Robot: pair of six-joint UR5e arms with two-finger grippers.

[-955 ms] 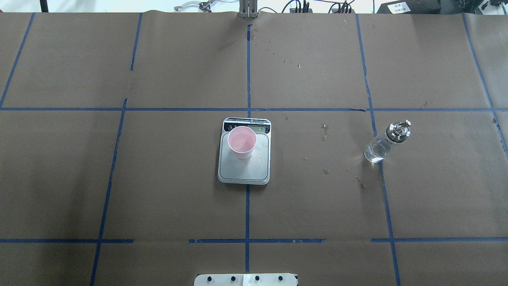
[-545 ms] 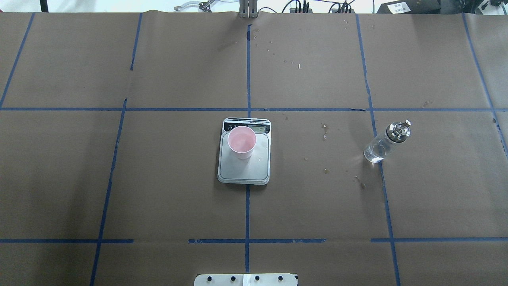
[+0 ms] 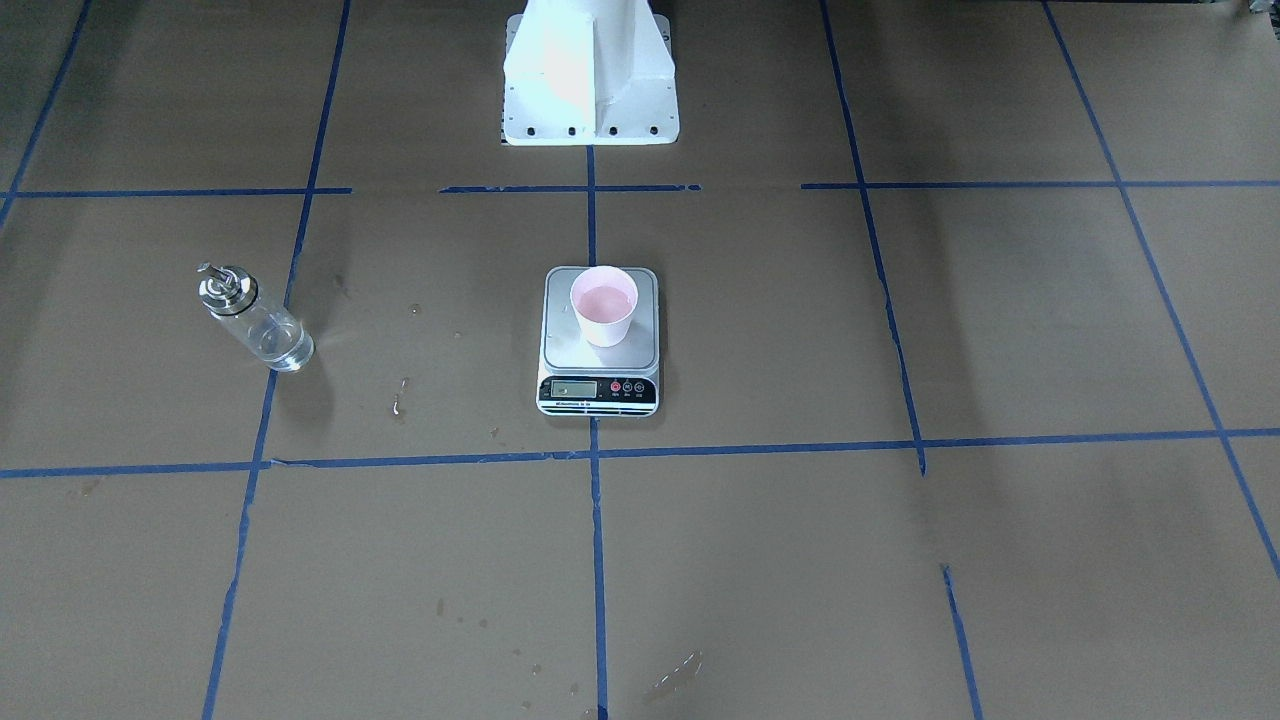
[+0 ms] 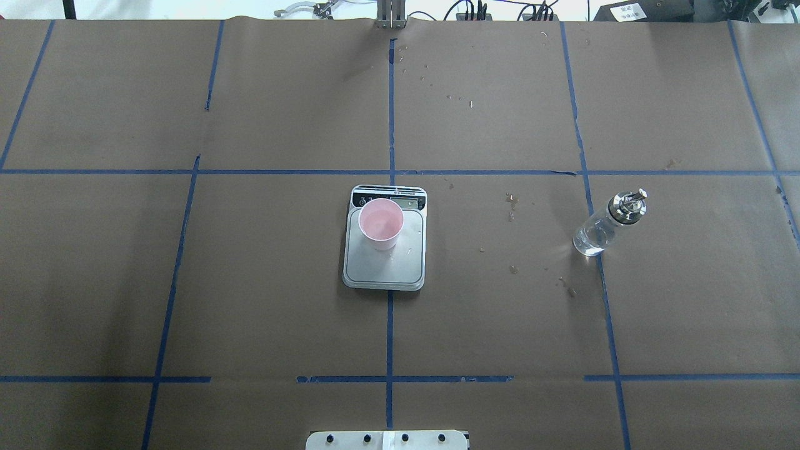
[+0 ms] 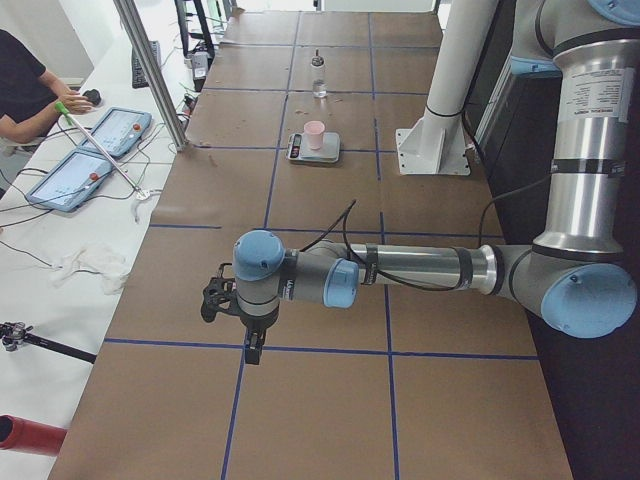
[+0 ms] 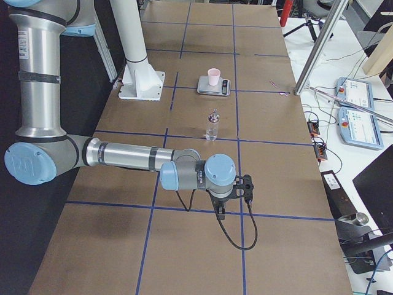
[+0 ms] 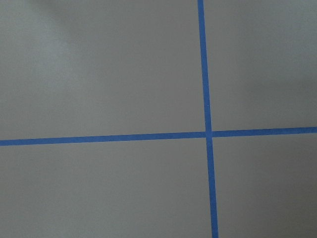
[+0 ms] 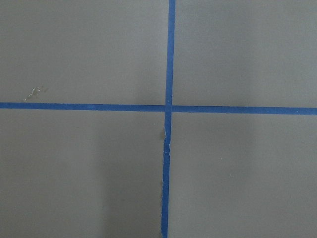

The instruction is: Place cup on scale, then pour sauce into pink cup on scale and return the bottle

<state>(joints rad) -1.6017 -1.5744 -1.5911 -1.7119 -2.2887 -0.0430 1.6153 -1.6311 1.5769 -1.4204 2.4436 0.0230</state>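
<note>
The pale pink cup (image 4: 380, 224) stands upright on the far half of the scale's (image 4: 384, 270) silver platform, at the table's middle. The glass bottle (image 4: 603, 226) with its metal cap stands upright on the brown paper to the right, apart from the scale, with nothing holding it. From the front-facing view the cup (image 3: 604, 305) sits above the scale's display strip (image 3: 598, 389), and the bottle (image 3: 255, 322) is at the left. My left gripper (image 5: 253, 345) and right gripper (image 6: 220, 212) hover over the table's two ends, far from these things. Whether they are open or shut I cannot tell.
The white robot pedestal (image 3: 590, 70) stands at the table's robot side. Small stains (image 4: 512, 206) dot the paper between scale and bottle. A person's arm (image 5: 30, 95), tablets (image 5: 95, 150) and a slanted metal pole (image 5: 150, 70) are at the operators' side.
</note>
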